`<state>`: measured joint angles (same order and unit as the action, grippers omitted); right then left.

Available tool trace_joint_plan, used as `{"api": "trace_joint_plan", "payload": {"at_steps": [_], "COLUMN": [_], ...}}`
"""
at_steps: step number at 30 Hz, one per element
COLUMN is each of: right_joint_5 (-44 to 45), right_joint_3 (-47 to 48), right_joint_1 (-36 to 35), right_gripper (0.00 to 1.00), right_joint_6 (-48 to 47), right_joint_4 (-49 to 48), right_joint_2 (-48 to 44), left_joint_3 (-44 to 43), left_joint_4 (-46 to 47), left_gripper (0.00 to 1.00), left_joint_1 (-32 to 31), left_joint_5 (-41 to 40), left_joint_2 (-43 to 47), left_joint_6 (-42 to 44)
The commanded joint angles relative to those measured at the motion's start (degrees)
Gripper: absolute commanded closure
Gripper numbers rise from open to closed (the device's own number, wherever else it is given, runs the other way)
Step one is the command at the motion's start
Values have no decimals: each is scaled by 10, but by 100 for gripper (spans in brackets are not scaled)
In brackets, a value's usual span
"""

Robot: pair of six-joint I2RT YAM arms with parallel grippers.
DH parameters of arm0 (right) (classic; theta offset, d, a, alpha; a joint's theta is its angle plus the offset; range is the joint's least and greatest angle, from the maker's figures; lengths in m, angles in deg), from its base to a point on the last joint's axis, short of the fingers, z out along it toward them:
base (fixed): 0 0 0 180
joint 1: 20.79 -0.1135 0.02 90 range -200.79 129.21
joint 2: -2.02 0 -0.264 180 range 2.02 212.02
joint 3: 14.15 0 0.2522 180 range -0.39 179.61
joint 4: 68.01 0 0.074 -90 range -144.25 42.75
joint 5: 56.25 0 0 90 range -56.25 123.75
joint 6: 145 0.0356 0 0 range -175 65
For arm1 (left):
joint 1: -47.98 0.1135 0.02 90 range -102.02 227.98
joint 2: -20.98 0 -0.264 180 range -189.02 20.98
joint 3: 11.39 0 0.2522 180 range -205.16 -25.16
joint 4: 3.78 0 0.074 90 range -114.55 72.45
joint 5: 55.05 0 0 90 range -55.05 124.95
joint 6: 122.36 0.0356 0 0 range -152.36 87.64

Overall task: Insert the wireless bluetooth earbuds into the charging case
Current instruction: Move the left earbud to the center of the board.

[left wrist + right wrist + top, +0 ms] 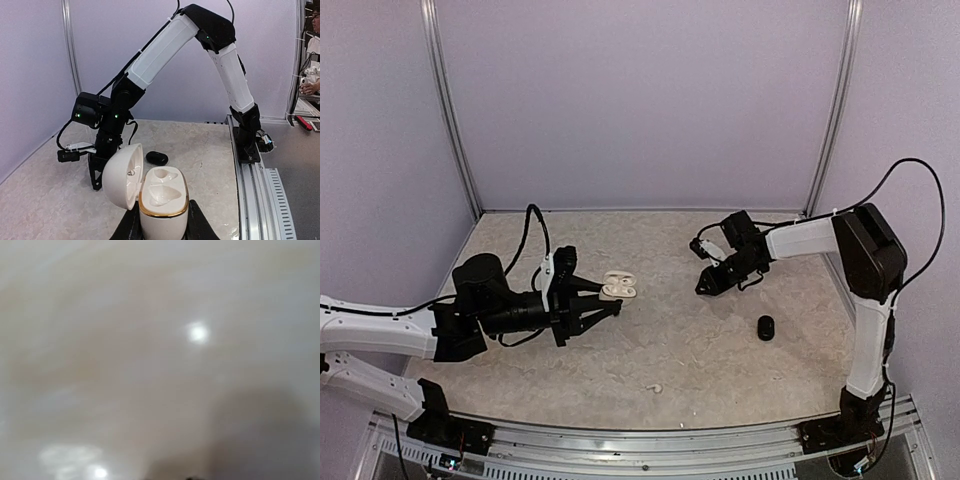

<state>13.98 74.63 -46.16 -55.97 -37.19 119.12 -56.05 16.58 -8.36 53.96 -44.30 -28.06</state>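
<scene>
We see pale lilac walls (640,100) closing in the table (700,370) on three sides, with a metal post (450,110) standing in each far corner. The table top is beige and marbled, and it spreads under the left fingers (605,300) and the right fingers (710,284) alike. Along the near edge runs a ribbed metal rail (650,440). In the left wrist view, to the right of the fingers and past that rail, we make out a grey floor (295,165) and a person (314,30) at the frame's edge. The right wrist view gives us only a pale blurred surface with a bright glint (197,333) of light on it.
</scene>
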Motion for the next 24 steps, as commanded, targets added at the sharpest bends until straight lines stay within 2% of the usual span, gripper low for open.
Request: {"api": "trace_joint_plan", "payload": {"at_steps": [1,6,12,16,24], "right_joint_5": [-7,-22,45,74,114], "right_joint_3": [-62,-139,-165,-147,-38], "right_joint_1": [-65,-117,-170,-185,-193], "right_gripper": [79,79,76,60,60], "right_joint_6": [34,75,102,98,37], "right_joint_4": [60,79,147,196,299], "right_joint_2": [-44,-106,-148,-145,-114], "left_joint_3": [8,11,11,10,9], "left_joint_4": [21,23,22,22,15], "left_gripper": [87,88,87,87,87], "left_joint_1": [-3,-3,-3,-2,-3], "left_joint_5": [-2,-3,-3,0,-2], "left_joint_2": [6,9,14,12,22], "left_joint_6": [-5,-7,-7,-7,-4]}}
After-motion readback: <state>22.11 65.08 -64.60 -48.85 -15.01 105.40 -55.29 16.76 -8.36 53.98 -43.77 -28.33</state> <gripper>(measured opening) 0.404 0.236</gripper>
